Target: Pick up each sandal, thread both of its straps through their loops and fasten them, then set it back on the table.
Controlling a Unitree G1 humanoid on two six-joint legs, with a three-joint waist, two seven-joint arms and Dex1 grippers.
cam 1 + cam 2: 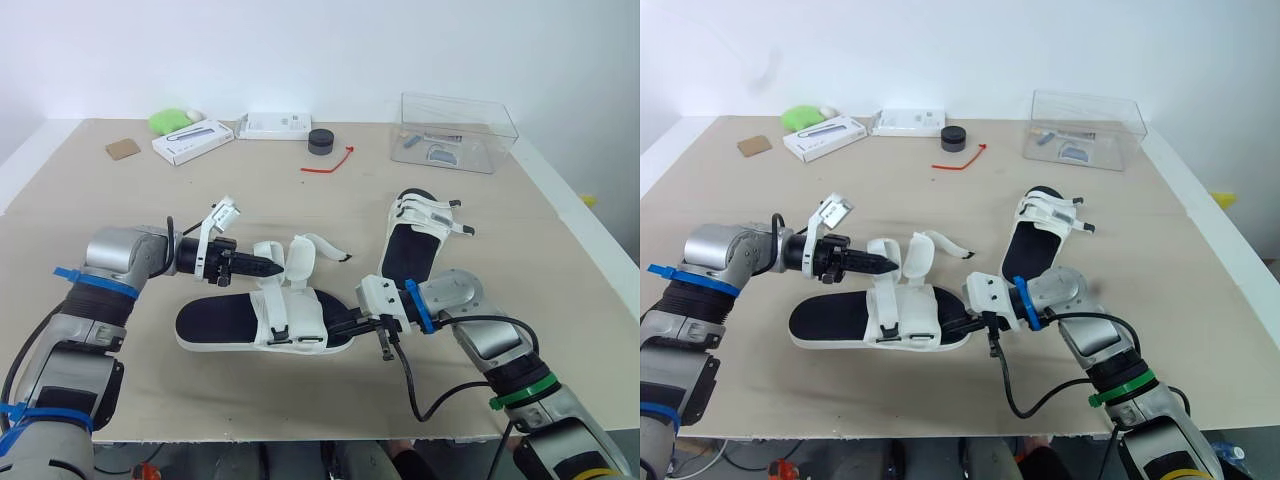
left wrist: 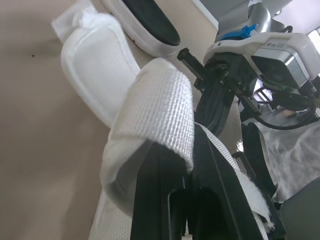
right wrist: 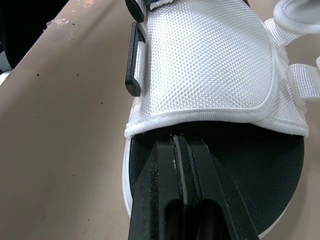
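A sandal point(image 1: 215, 325) with a black sole and white mesh upper lies flat near the table's front edge, its straps undone. My left gripper point(image 1: 272, 268) reaches in from the left just above it and is shut on one white strap point(image 2: 160, 100), which drapes over its fingers. A second loose strap point(image 1: 325, 246) curls on the table behind. My right gripper point(image 3: 182, 146) is shut, its tips just short of the front hem of the upper and resting on the black insole at the toe end. The other sandal point(image 1: 415, 240) lies to the right, behind my right arm.
A clear plastic box point(image 1: 457, 130) stands at the back right. A black round puck point(image 1: 320, 142), a red tie point(image 1: 328, 163), two white boxes point(image 1: 192, 140) point(image 1: 275, 125), a green object point(image 1: 170, 120) and a brown card point(image 1: 123, 149) line the back. The table's front edge runs close below the sandal.
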